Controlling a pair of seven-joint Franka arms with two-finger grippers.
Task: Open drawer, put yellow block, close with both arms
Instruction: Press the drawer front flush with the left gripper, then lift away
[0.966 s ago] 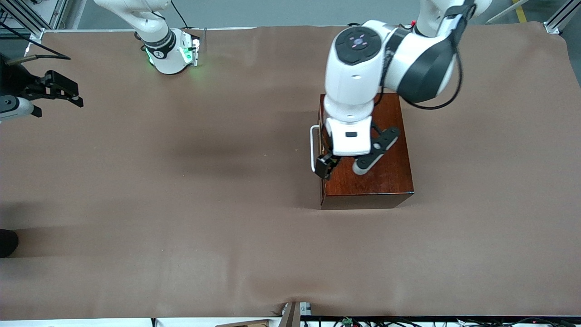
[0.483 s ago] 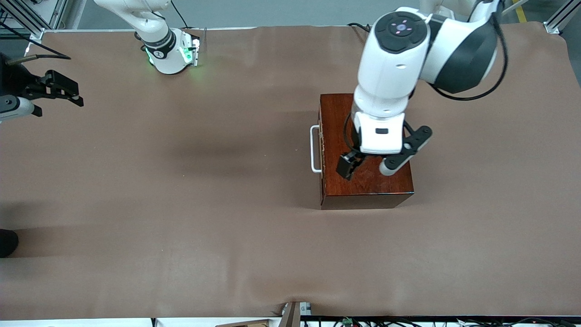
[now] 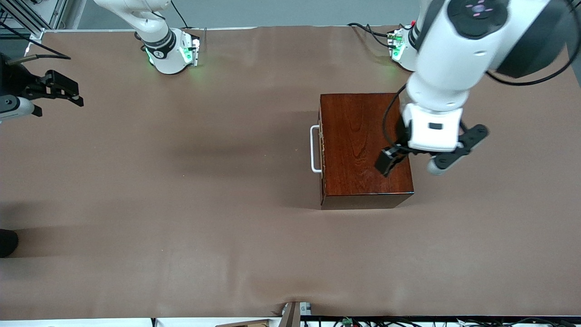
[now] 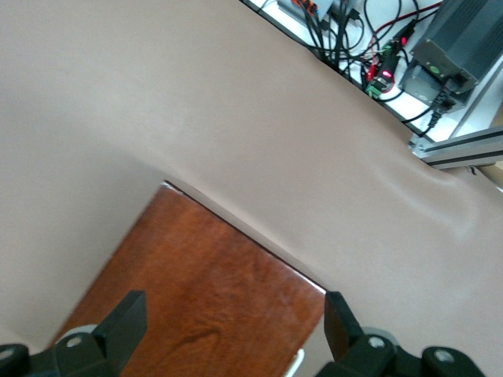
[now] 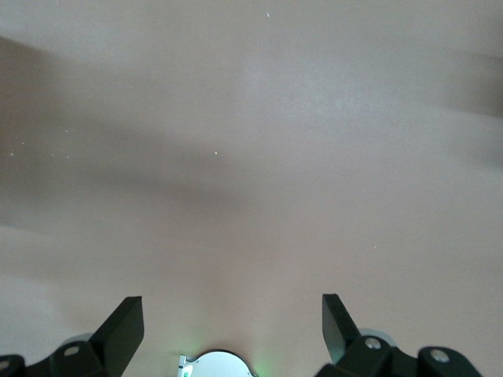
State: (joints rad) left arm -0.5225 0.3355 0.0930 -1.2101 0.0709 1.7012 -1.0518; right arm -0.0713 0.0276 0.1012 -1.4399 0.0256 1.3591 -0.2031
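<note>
The dark mahogany box (image 3: 358,145) stands on the brown cloth with its drawer pushed in. Only the drawer's white bar handle (image 3: 314,149) sticks out, toward the right arm's end of the table. My left gripper (image 3: 391,161) hangs open over the box's top, near the edge toward the left arm's end. In the left wrist view the left gripper (image 4: 232,330) has nothing between its fingers, with the box top (image 4: 204,298) below. My right gripper (image 3: 61,91) waits open over bare cloth at the right arm's end, also empty in the right wrist view (image 5: 230,326). The yellow block is out of view.
The arms' round bases (image 3: 172,52) (image 3: 401,45) glow green along the table edge farthest from the front camera. Cables and a grey power unit (image 4: 452,47) lie off the table's edge. A dark object (image 3: 7,243) pokes in at the right arm's end.
The left arm has swung from over the drawer's handle across the box top toward the left arm's end, gripper open throughout. The right arm has not moved.
</note>
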